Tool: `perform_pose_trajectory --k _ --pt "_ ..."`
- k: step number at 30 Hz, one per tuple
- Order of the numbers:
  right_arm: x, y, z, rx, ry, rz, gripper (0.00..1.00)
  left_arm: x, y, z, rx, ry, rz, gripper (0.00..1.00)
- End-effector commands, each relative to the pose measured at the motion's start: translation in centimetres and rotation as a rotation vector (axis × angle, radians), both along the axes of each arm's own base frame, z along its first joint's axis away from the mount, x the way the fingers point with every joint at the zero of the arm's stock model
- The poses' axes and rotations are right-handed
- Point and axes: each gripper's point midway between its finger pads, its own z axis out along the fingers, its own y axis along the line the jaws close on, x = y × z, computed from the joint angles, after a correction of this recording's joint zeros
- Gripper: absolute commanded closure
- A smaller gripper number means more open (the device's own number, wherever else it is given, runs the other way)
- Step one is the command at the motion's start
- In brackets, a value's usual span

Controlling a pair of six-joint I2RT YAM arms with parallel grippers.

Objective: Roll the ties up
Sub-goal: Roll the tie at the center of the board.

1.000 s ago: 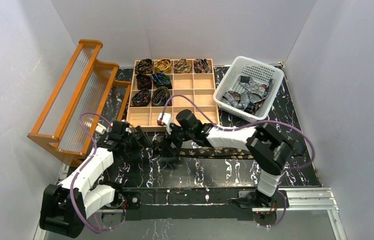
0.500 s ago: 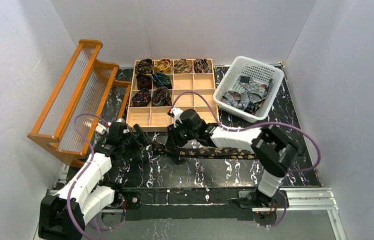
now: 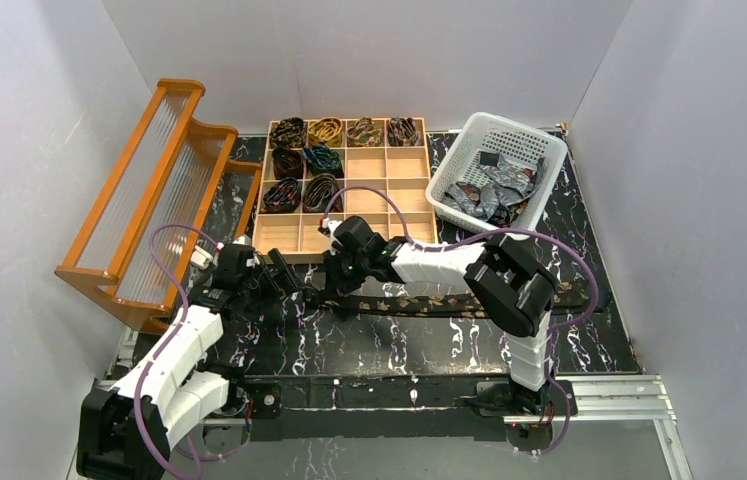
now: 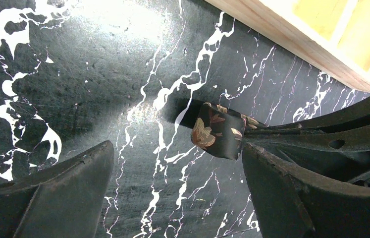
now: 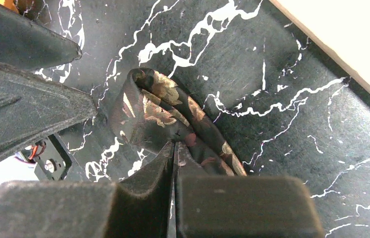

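A dark brown tie [image 3: 429,302] with a gold leaf pattern lies stretched across the black marbled table. Its left end is folded over into a small loop [image 5: 148,111]. My right gripper [image 5: 174,145] is shut on the tie just behind that fold, jaws pressed together on the fabric; from above, the right gripper [image 3: 334,288] sits at the strip's left end. My left gripper [image 4: 177,148] stands wide open just left of it, nothing between its fingers. The folded tie end [image 4: 217,130] shows beside its right finger, a little beyond the tip. In the overhead view the left gripper [image 3: 284,285] faces the right one.
A wooden compartment tray [image 3: 407,190] behind the grippers holds several rolled ties [image 3: 304,165] in its left cells. A white basket [image 3: 497,119] at the back right holds loose grey ties [image 3: 494,190]. An orange wooden rack [image 3: 149,190] stands at the left.
My right gripper has closed from open onto the tie's folded end and moved down a little. The left arm moved slightly forward earlier and now holds still, open.
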Motion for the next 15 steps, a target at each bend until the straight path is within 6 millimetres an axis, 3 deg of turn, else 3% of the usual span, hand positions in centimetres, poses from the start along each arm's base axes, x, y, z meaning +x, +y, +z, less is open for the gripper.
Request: perform_pose_trajectory --k 1,12,15 --pt "0.7 0.7 0.9 -0.03 -0.012 0.008 0.88 0.1 0.0 0.2 0.004 -0.025 -0.022 0.02" --pt "-0.2 0.0 2.8 -0.024 -0.014 0.039 0.88 1.1 -2.4 -0.1 -0.1 -0.082 -0.124 0.09" --pt "-0.5 -0.1 2.5 -0.022 0.001 0.04 0.89 1.1 -2.7 -0.6 -0.11 -0.078 -0.138 0.12"
